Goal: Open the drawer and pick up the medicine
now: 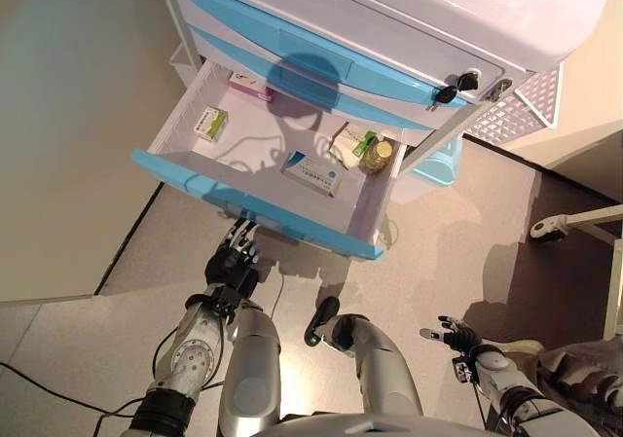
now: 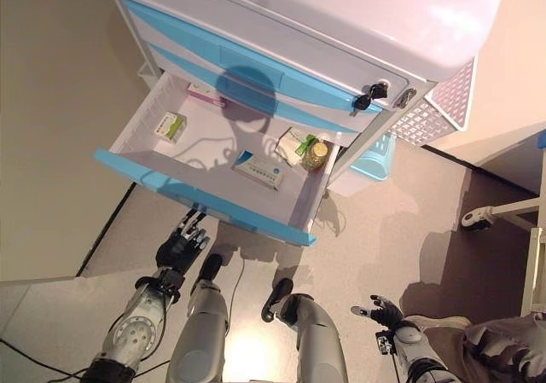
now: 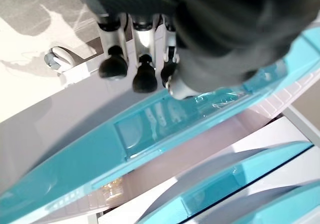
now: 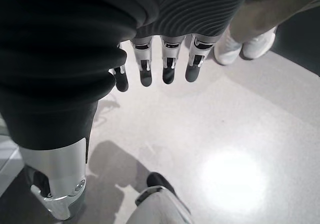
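Observation:
The bottom drawer (image 1: pixel 255 209) of the white-and-blue cabinet stands pulled out, its blue front facing me. Inside lie a green-and-white box (image 1: pixel 210 123), a pink-edged box (image 1: pixel 251 91), a white-and-blue box (image 1: pixel 313 172), another pack (image 1: pixel 348 143) and a small yellow-capped bottle (image 1: pixel 378 155). My left hand (image 1: pixel 232 267) is just below the drawer front, its fingers (image 3: pixel 145 77) straight and close to the blue panel (image 3: pixel 125 144), holding nothing. My right hand (image 1: pixel 458 337) hangs low at the right with its fingers (image 4: pixel 167 67) spread over the floor, empty.
Two shut blue drawers sit above the pulled-out one, with keys (image 1: pixel 453 89) in the lock. A white mesh basket (image 1: pixel 521 106) hangs on the cabinet's right side, above a light blue bin (image 1: pixel 438 164). A wall runs along the left. A person's shoes (image 4: pixel 245 44) stand at the right.

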Robot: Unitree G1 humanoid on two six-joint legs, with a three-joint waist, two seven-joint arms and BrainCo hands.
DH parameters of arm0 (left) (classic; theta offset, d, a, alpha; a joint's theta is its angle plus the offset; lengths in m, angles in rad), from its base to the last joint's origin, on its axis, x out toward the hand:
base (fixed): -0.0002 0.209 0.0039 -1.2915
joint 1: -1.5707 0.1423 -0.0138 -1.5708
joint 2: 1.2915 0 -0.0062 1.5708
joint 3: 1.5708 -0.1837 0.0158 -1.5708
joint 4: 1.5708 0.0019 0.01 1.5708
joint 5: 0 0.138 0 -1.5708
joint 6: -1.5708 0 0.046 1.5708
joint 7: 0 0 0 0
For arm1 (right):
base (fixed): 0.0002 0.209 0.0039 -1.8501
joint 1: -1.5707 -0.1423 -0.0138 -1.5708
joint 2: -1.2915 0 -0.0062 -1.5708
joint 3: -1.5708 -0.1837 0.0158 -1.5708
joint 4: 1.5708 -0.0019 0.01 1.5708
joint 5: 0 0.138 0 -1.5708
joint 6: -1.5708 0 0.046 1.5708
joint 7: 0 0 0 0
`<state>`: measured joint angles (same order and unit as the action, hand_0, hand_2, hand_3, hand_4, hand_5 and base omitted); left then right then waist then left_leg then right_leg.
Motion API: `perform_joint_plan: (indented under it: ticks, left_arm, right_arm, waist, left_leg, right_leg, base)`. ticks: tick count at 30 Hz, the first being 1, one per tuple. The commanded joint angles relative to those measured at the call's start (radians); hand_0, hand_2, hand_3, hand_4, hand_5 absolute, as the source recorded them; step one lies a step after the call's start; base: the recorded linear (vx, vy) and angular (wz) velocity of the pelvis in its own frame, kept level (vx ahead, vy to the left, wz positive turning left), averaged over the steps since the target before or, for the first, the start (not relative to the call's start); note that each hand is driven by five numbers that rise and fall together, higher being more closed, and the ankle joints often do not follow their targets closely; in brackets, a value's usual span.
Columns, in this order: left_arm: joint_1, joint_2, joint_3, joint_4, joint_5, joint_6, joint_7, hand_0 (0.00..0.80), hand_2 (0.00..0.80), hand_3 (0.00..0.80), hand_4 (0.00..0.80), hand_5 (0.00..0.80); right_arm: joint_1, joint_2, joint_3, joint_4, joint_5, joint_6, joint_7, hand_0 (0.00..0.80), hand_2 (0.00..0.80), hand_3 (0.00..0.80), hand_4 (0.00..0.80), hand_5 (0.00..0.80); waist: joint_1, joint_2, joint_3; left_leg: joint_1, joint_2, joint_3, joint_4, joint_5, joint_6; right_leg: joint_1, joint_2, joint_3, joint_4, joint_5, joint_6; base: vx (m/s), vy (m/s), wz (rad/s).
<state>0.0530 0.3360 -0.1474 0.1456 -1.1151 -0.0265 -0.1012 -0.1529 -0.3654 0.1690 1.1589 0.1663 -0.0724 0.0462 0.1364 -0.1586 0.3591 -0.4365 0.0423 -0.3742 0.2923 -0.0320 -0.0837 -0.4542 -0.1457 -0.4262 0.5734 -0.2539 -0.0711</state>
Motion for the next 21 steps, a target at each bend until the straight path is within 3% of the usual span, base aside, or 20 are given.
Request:
perform_joint_plan:
  ticks: [1,2,3,4,5,6,8,9,10,11,21]
  left_arm:
    - [0.016,0.026,0.027,-0.236,-0.012,-0.059,-0.087,0.800,0.800,0.800,0.800,0.800]
    - [0.019,0.031,0.025,-0.237,-0.012,-0.057,-0.089,0.800,0.800,0.800,0.800,0.800]
    - [0.021,0.040,0.022,-0.240,-0.007,-0.055,-0.090,0.624,0.624,0.624,0.624,0.624]
    - [0.024,0.044,0.023,-0.242,-0.005,-0.054,-0.092,0.195,0.195,0.195,0.195,0.195]
    - [0.024,0.044,0.023,-0.242,-0.005,-0.054,-0.092,0.195,0.195,0.195,0.195,0.195]
    - [0.029,0.056,0.021,-0.249,0.000,-0.049,-0.094,0.000,0.000,0.000,0.000,0.000]
    - [0.033,0.062,0.020,-0.251,0.003,-0.046,-0.096,0.000,0.000,0.000,0.000,0.000]
    - [0.033,0.065,0.018,-0.251,0.002,-0.043,-0.098,0.000,0.000,0.000,0.000,0.000]
    - [0.037,0.065,0.018,-0.246,0.006,-0.041,-0.097,0.000,0.000,0.000,0.000,0.000]
    - [0.036,0.066,0.017,-0.247,0.006,-0.041,-0.098,0.000,0.000,0.000,0.000,0.000]
    - [0.056,0.081,0.042,-0.223,0.069,-0.046,-0.081,0.000,0.000,0.000,0.000,0.000]
  right_arm:
    - [0.037,-0.049,0.010,0.005,0.003,0.004,-0.017,0.000,0.000,0.000,0.000,0.000]
    - [0.036,-0.048,0.010,0.009,0.004,0.004,-0.017,0.000,0.000,0.000,0.000,0.000]
    - [0.035,-0.049,0.011,0.010,0.003,0.004,-0.017,0.000,0.000,0.000,0.000,0.000]
    - [0.036,-0.048,0.011,0.010,0.004,0.004,-0.016,0.000,0.000,0.000,0.000,0.000]
    - [0.036,-0.048,0.011,0.010,0.004,0.004,-0.016,0.000,0.000,0.000,0.000,0.000]
    - [0.036,-0.047,0.012,0.008,0.006,0.004,-0.014,0.000,0.000,0.000,0.000,0.000]
    - [0.034,-0.047,0.015,0.007,0.009,0.004,-0.014,0.000,0.000,0.000,0.000,0.000]
    - [0.033,-0.046,0.014,0.006,0.010,0.004,-0.013,0.000,0.000,0.000,0.000,0.000]
    - [0.032,-0.046,0.018,0.004,0.009,0.005,-0.013,0.000,0.000,0.000,0.000,0.000]
    - [0.032,-0.046,0.016,0.004,0.009,0.005,-0.014,0.000,0.000,0.000,0.000,0.000]
    - [0.047,-0.042,0.004,0.023,0.002,0.015,-0.013,0.000,0.000,0.000,0.000,0.000]
  waist:
    - [0.026,0.006,-0.042]
    - [0.027,0.006,-0.044]
    - [0.029,0.006,-0.046]
    - [0.030,0.006,-0.048]
    - [0.030,0.006,-0.048]
    - [0.032,0.003,-0.054]
    - [0.031,-0.006,-0.059]
    - [0.034,0.001,-0.060]
    - [0.032,-0.008,-0.064]
    - [0.035,0.000,-0.063]
    - [0.022,0.004,-0.134]
  left_leg:
    - [-0.090,-0.106,-0.017,0.025,0.092,0.041]
    - [-0.091,-0.107,-0.021,0.025,0.092,0.041]
    - [-0.091,-0.109,-0.023,0.024,0.092,0.042]
    - [-0.091,-0.110,-0.024,0.022,0.092,0.043]
    - [-0.091,-0.110,-0.024,0.022,0.092,0.043]
    - [-0.091,-0.112,-0.026,0.021,0.090,0.043]
    - [-0.082,-0.116,-0.024,0.026,0.058,0.045]
    - [-0.092,-0.114,-0.026,0.018,0.089,0.045]
    - [-0.082,-0.117,-0.023,0.025,0.058,0.046]
    - [-0.093,-0.115,-0.025,0.018,0.089,0.046]
    - [-0.046,-0.110,-0.005,-0.044,0.097,0.050]
  right_leg:
    - [0.049,0.044,-0.024,-0.034,0.061,0.089]
    - [0.049,0.043,-0.026,-0.034,0.060,0.090]
    - [0.049,0.042,-0.029,-0.034,0.060,0.091]
    - [0.049,0.042,-0.032,-0.034,0.059,0.091]
    - [0.049,0.042,-0.032,-0.034,0.059,0.091]
    - [0.049,0.040,-0.034,-0.036,0.059,0.092]
    - [0.055,0.039,-0.020,-0.028,0.035,0.103]
    - [0.049,0.039,-0.036,-0.039,0.063,0.094]
    - [0.055,0.038,-0.021,-0.032,0.039,0.105]
    - [0.049,0.038,-0.036,-0.042,0.065,0.095]
    - [0.093,0.040,-0.016,-0.121,0.110,0.115]
  base:
    - [0.043,0.001,0.18]
    - [0.033,-0.005,0.15]
    - [0.036,0.003,0.19]
    - [0.025,0.004,0.15]
    - [0.034,0.012,0.17]
    - [0.029,0.010,0.11]
    - [0.072,-0.006,0.12]
    - [0.108,-0.024,0.13]
    - [-0.064,0.065,0.13]
    - [0.028,0.022,0.15]
    - [0.029,0.046,0.01]
